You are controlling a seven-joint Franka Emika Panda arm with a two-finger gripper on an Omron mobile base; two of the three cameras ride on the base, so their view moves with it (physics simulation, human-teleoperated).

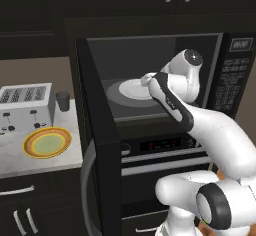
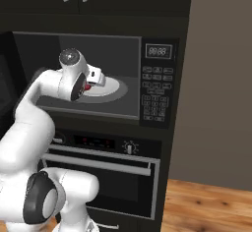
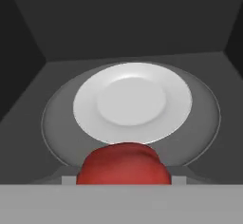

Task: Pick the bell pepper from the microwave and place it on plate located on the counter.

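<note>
Inside microwave (image 2: 98,64), bell pepper (image 3: 123,163) near white plate (image 3: 133,102).

Bell pepper (image 3: 123,164) inside microwave (image 1: 160,75); plate (image 1: 47,142) on counter (image 1: 30,162) left

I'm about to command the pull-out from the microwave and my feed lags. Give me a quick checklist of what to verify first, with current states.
1. Bell pepper at the pincer: ok, it sits red and close at the bottom of the hand view, off the white plate.
2. Pincer shut on it: ok, the fingertips show on both sides of it.
3. Microwave door open for exit: ok, swung wide to the left.
4. Target plate free: ok, nothing lies on it.
5. Path over the counter: ok, though the toaster and dark cup stand behind the plate.
</note>
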